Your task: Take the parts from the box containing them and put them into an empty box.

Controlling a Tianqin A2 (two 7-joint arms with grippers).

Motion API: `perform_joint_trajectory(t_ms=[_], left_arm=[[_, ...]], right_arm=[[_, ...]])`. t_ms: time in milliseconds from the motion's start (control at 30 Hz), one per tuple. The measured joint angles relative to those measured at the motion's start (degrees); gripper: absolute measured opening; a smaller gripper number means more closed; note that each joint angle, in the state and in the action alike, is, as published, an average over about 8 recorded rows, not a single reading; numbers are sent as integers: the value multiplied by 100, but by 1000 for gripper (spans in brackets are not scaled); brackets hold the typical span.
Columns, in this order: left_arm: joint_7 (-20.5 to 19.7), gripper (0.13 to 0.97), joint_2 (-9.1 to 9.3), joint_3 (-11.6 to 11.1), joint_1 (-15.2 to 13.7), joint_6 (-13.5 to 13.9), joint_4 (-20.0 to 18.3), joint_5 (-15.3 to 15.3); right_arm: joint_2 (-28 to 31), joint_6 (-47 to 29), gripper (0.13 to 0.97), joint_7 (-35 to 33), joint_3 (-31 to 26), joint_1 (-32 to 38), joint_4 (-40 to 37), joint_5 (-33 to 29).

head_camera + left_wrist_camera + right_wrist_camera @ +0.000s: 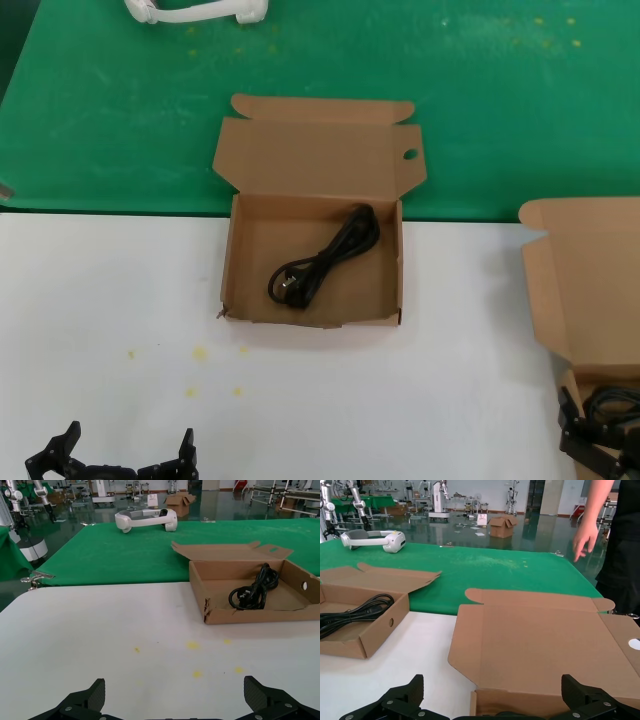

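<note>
The box with a round hole in its lid flap [312, 250] stands open at the table's middle back and holds one coiled black cable [322, 262]; both show in the left wrist view [250, 612], [252, 591]. The second box [585, 300], lid raised, stands at the right edge with a black cable bundle [612, 402] inside. My right gripper [600, 442] is open and empty just over that bundle, at this box's front; its wrist view [495, 700] shows the raised lid [540, 640] ahead. My left gripper [128, 447] [175, 695] is open and empty, parked near the front left.
A white headset [195, 10] lies on the green mat [120, 100] behind the white table [110, 300]. Yellow specks [200, 353] mark the tabletop. A person [615, 530] stands beyond the table's right side.
</note>
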Motion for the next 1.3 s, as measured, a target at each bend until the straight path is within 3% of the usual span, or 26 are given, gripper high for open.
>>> perform_joint_trajectory(t_ms=[1300], left_arm=[[0, 966, 0, 0, 0, 0, 0, 0]], right_arm=[[0, 0, 966, 0, 0, 0, 0, 0]])
